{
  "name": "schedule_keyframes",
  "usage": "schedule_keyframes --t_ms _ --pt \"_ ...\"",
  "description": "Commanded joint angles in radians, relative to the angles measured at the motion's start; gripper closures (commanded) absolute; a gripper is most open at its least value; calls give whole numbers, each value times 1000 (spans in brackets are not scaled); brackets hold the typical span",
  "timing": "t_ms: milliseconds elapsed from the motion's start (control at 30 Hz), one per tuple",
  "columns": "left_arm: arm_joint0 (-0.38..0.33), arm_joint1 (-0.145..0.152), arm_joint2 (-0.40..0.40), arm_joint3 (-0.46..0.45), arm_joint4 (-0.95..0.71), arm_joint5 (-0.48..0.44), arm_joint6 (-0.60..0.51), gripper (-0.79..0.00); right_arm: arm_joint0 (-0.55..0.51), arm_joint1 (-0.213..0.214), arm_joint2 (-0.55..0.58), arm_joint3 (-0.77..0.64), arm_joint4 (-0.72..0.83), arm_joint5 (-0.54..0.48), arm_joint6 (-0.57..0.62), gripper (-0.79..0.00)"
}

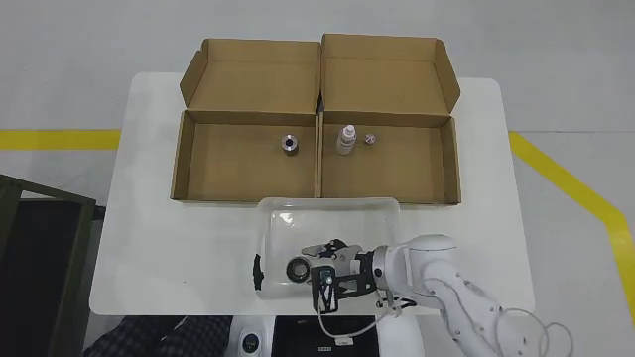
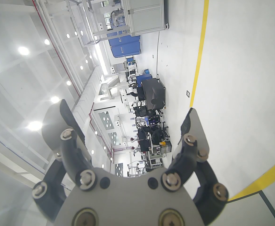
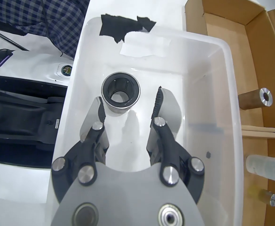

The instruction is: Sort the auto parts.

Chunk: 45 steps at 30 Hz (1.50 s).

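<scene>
A black ring-shaped bearing (image 3: 121, 92) (image 1: 298, 270) stands on end in the white plastic bin (image 3: 224, 76) (image 1: 330, 208) near the table's front edge. My right gripper (image 3: 129, 99) (image 1: 317, 260) hangs part open above the bin, its fingertips just short of the bearing, nothing between them. In the left cardboard box (image 1: 213, 164) lies a metal cylinder (image 1: 287, 143) (image 3: 255, 99). The right cardboard box (image 1: 417, 169) holds a small white bottle (image 1: 345, 140) (image 3: 267, 167) and a small metal stud (image 1: 370, 139) (image 3: 272, 199). My left gripper (image 2: 128, 118) is open, pointing away from the table at the hall.
Both boxes stand side by side behind the bin with lids folded back. Black tape (image 3: 125, 25) sticks to the bin's end wall. A person in a checked shirt (image 3: 40, 8) stands at the table's front edge beside the bin. Bare table lies left and right of the bin.
</scene>
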Motion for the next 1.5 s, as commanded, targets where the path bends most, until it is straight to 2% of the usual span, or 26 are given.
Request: schedule_keyframes --t_ms 0,833,1033,1200,1333,1367,1467 --pt "0 0 0 0 0 0 0 -785 11 0 -9 18 0 0 -5 -388" --pt "0 0 0 0 0 0 0 -785 150 -26 -177 165 20 74 -7 -496" --pt "0 0 0 0 0 0 0 -785 172 -30 -198 191 36 73 -3 -477" --pt "0 0 0 0 0 0 0 -785 185 -32 -210 209 57 73 -1 -329" --pt "0 0 0 0 0 0 0 -785 193 -33 -216 215 71 71 -4 -92" --pt "0 0 0 0 0 0 0 -785 195 -33 -216 216 76 71 -5 -3" --pt "0 0 0 0 0 0 0 -785 198 -32 -212 225 97 70 -9 0"
